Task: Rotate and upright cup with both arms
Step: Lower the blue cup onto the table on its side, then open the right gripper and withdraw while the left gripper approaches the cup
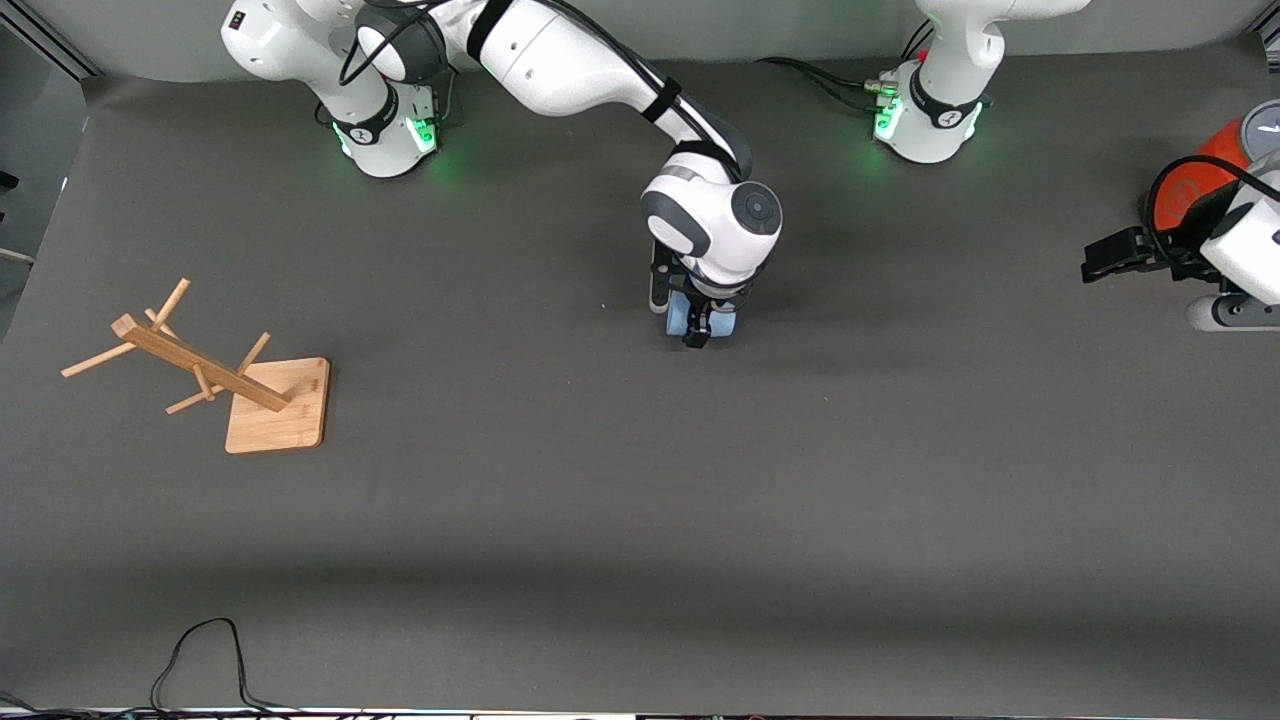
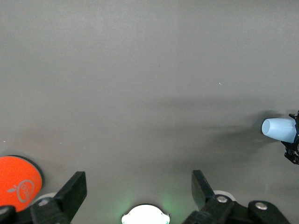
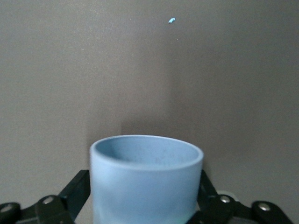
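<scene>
While the cup (image 1: 690, 318) sits mid-counter between the right end effector's (image 1: 697, 328) fingers, which are opening around its walls, we should keep it level and loosen gently. Its arm reaches steeply down from above. At its own end of the counter, the left end effector (image 2: 138, 189) waits, released.

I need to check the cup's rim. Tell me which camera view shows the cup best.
Right wrist view: the cup fills the frame between the right gripper's fingers, open mouth visible. In the front view the cup is mostly hidden by that arm; in the left wrist view the cup is small.
</scene>
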